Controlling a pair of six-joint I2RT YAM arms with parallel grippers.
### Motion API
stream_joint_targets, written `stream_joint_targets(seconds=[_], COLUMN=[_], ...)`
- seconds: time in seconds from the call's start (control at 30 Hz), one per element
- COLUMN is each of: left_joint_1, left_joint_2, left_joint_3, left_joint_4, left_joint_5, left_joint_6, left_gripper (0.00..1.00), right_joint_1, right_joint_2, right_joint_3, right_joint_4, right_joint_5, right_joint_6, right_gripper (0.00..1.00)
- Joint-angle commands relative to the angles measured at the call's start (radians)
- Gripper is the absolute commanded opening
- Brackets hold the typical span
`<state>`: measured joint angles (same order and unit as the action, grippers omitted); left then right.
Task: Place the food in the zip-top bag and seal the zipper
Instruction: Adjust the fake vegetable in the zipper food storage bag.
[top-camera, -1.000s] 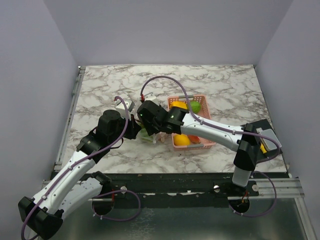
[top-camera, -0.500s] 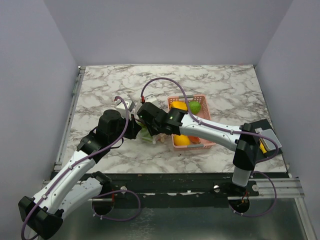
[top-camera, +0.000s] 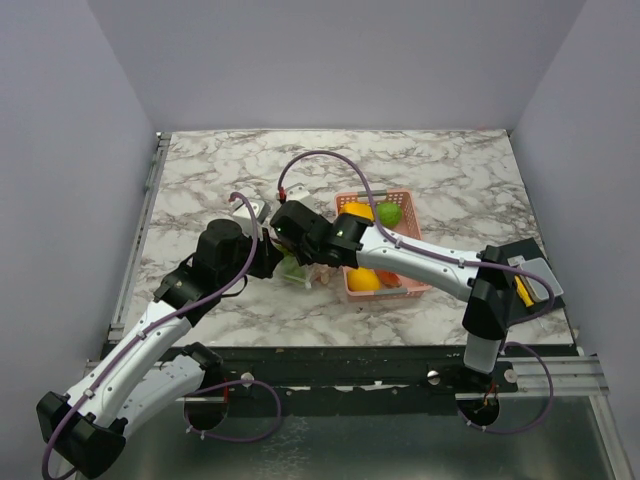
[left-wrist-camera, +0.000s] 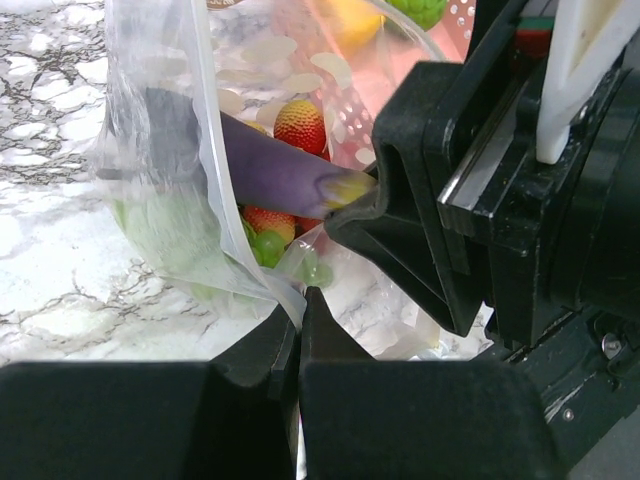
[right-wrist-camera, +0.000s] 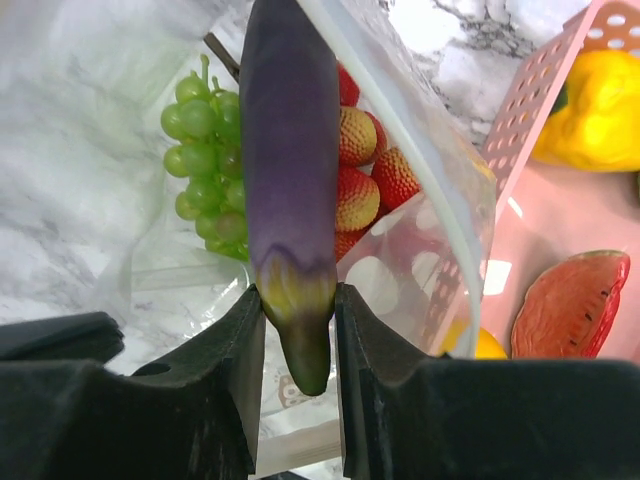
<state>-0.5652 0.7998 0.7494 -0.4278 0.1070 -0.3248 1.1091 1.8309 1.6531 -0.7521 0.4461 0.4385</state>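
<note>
The clear zip-top bag (left-wrist-camera: 160, 210) stands on the marble beside the pink basket, its mouth held up. My left gripper (left-wrist-camera: 300, 300) is shut on the bag's mouth edge, where the whitish zipper (left-wrist-camera: 205, 150) runs. Inside the bag lie green grapes (right-wrist-camera: 205, 150) and red strawberries (right-wrist-camera: 355, 135). The dark purple eggplant (right-wrist-camera: 290, 150) points into the bag mouth, and my right gripper (right-wrist-camera: 298, 295) is shut on its yellow-green stem end. In the top view both grippers meet over the bag (top-camera: 295, 270).
The pink slotted basket (top-camera: 400, 290) sits right of the bag, touching it. It holds a yellow fruit (right-wrist-camera: 595, 100), a watermelon slice (right-wrist-camera: 570, 305) and a green fruit (top-camera: 388, 213). My right gripper's black body (left-wrist-camera: 520, 180) crowds close to the left wrist.
My right wrist has edged slightly left over the bag mouth with the eggplant. The left arm has stayed put, still holding the bag.
</note>
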Motion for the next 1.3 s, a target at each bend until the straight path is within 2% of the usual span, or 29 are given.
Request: stream_joint_targets(seconds=[0.0,0.13,0.8,1.27], left_joint_1=[-0.007,-0.007,-0.008,-0.008], left_joint_2=[-0.005,-0.015,-0.067,-0.061], left_joint_3=[-0.008,-0.008,-0.016,-0.018], left_joint_4=[0.024,0.032,0.070,0.078], left_joint_5=[0.033,0.076,0.231,0.262], left_joint_6=[0.003,0.004,0.003,0.002], left_gripper=[0.00,0.00,0.00,0.00], right_joint_1=[-0.009,-0.027,-0.107,-0.173], right_joint_2=[0.045,0.054,0.046,0.151], right_joint_3=[0.077,0.093,0.010,0.083], right_joint_4=[-0.012,-0.019,0.091,0.132], right_joint_5=[0.048,0.046,-0.079,-0.147], right_joint_6=[-0.045,-0.075,-0.260,-0.216], right_gripper=[0.05,0.01,0.01,0.01])
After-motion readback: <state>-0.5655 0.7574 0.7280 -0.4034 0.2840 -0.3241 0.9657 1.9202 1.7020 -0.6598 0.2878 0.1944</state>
